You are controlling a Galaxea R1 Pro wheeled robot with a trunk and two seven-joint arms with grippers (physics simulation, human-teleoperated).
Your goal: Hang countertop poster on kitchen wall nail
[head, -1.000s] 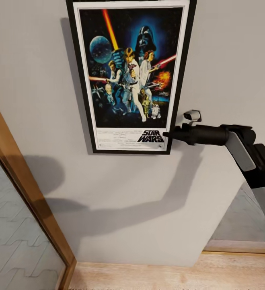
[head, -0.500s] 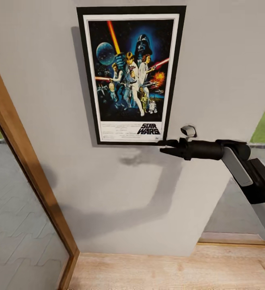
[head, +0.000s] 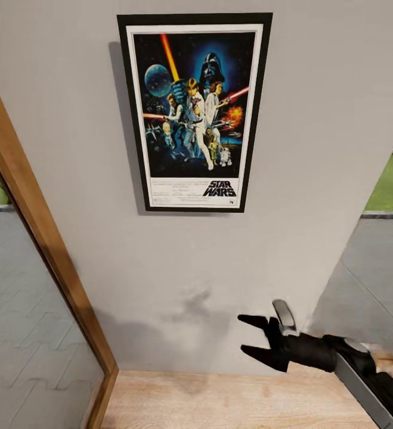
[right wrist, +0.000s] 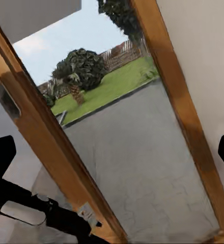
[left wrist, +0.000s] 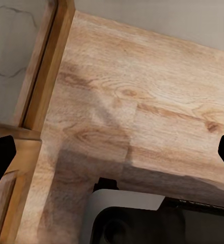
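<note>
Poster [head: 194,112] flat on grey wall [head: 315,119]; wooden floor [head: 220,405] below; right hand [head: 251,338] released, empty.

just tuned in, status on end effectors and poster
Right end effector open, empty, low by the floor. Left fingers spread over wood floor. Poster upright on wall, untouched. Nothing in the way.

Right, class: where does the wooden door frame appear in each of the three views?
Head view: wooden door frame, slanting down the left side.
Left wrist view: between grey paving and floorboards.
Right wrist view: crossing before the paving and lawn.
Shared landmark: the grey paving.
</note>
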